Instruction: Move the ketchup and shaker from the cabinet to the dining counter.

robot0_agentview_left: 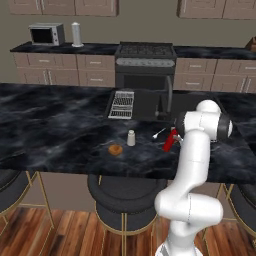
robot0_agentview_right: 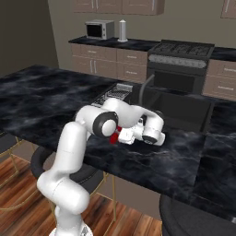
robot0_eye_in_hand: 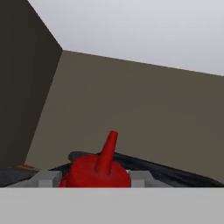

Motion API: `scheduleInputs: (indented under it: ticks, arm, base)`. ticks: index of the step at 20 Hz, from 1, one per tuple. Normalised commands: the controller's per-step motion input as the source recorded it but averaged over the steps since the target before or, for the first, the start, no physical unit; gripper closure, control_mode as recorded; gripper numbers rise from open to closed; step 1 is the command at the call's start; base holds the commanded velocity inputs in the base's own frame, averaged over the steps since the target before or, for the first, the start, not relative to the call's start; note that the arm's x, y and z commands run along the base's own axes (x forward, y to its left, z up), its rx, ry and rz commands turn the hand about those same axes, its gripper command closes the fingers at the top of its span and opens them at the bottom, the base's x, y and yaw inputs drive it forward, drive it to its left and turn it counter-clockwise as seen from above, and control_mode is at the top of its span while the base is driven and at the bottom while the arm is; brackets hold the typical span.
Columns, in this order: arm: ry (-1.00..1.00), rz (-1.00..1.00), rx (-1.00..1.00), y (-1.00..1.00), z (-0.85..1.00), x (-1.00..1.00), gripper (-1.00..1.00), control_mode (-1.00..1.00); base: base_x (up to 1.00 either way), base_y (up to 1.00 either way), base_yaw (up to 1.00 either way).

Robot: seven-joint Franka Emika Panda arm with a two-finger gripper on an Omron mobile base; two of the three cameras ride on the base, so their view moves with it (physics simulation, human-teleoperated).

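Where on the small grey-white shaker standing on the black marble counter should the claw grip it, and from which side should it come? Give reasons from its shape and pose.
Grip the shaker around its straight cylindrical body, below the rounded cap, probably coming from above or the arm's side. It stands upright and apart from the orange-brown ring, so both flanks are free. The claw now holds the ketchup.

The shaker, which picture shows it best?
The left base view: the shaker stands upright in the open on the dining counter, beside an orange-brown ring. In the right base view the arm seems to hide it. The hand view shows only the ketchup.
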Motion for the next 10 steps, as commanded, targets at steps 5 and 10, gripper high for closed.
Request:
scheduleInputs:
  ticks: [5, 10]
  arm:
    - [-0.08, 0.0, -0.03, 0.19, -0.12, 0.0, 1.0, -1.0]
    - [0.0, -0.02, -0.05, 0.2, -0.12, 0.0, 1.0, -1.0]
  base:
    - [0.0, 0.0, 0.0]
    - [0.0, 0.0, 0.0]
